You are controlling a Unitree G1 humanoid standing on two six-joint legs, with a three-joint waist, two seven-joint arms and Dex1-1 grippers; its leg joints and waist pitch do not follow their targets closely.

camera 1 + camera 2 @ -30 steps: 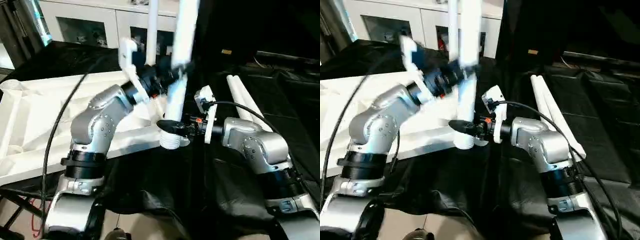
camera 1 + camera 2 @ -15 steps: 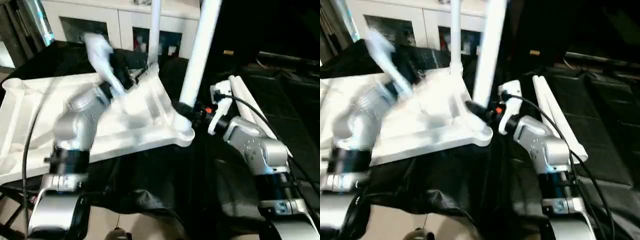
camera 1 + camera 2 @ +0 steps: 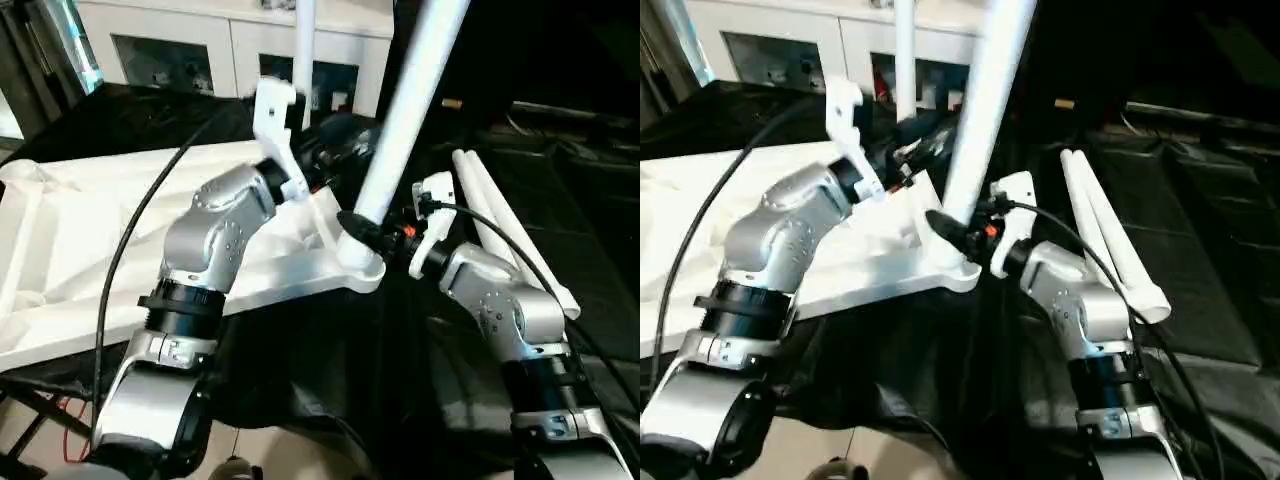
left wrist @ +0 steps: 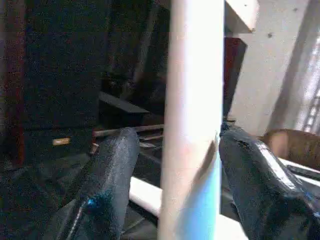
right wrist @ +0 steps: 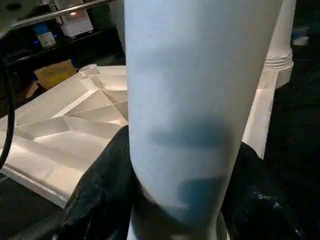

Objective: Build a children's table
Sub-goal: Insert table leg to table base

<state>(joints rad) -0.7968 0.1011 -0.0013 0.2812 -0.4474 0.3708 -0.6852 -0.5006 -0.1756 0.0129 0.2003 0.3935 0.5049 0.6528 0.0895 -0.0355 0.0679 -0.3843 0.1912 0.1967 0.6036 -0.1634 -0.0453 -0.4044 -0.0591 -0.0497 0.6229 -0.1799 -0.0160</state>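
While right gripper (image 3: 352,226) clamps leaning leg (image 3: 400,120) just above near corner socket (image 3: 358,268), left gripper (image 4: 172,165) straddles same leg higher up, fingers (image 4: 107,175) apart, not clearly touching. Tabletop (image 3: 70,250) lies upside down on black cloth; one leg (image 3: 304,50) already upright at far corner, two spare legs (image 3: 500,225) beside right arm. Good practice, judged: straighten leg to vertical before pressing down, keep tabletop from sliding.

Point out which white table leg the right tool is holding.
The tilted leg rising from the tabletop's near corner socket; the right tool clamps its base. Two spare legs lie flat on the black cloth.
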